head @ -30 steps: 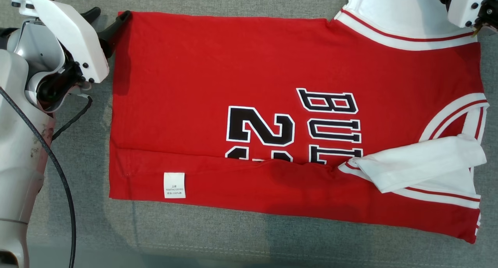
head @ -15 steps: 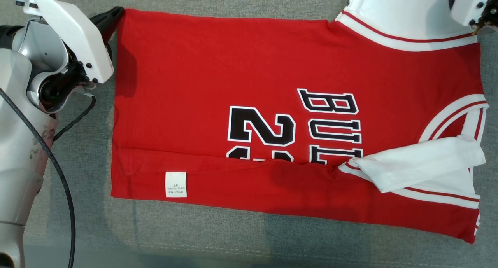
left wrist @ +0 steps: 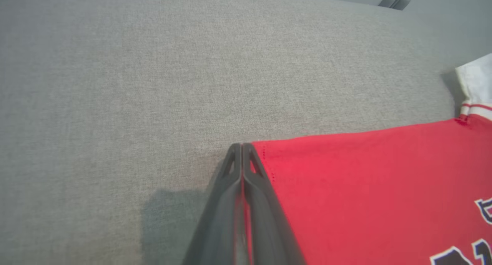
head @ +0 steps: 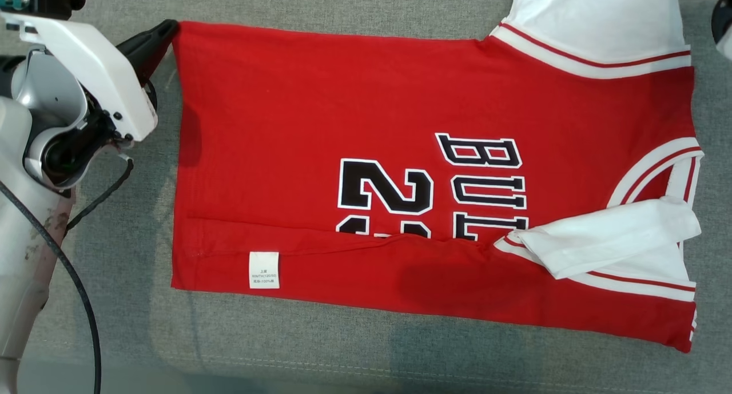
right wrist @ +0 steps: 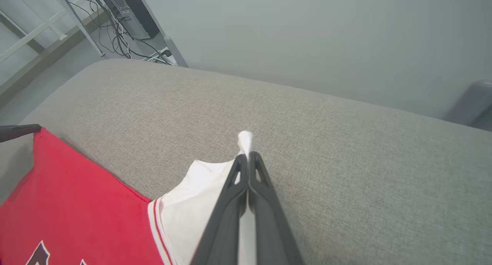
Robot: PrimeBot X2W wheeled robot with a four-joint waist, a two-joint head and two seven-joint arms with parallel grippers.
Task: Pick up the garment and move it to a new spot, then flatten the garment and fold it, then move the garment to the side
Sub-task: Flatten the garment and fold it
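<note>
A red garment (head: 343, 108) with white sleeves and black lettering lies spread on the grey cushion (head: 286, 337). Its near strip is folded over, showing a white label (head: 264, 270). My left gripper (head: 166, 31) is shut on the far left hem corner. The left wrist view shows that gripper (left wrist: 242, 147) pinching the red garment (left wrist: 365, 188) at its edge. In the right wrist view my right gripper (right wrist: 248, 157) is shut on the tip of the white sleeve (right wrist: 196, 203), and a bit of cloth pokes out past the tips. The other white sleeve (head: 612, 239) lies folded across the near right.
The grey cushion (right wrist: 346, 161) stretches well beyond the garment on the far side. A stitched seam (head: 400, 374) runs along its near edge. My left arm's black cable (head: 86, 302) hangs at the left. A computer tower (right wrist: 127, 11) with cables stands behind the cushion.
Both grippers have gone from open to shut, the left one onto the hem corner. The right wrist has slid almost out of the head view's top right. The garment's left end has shifted slightly right, its right end slightly left.
</note>
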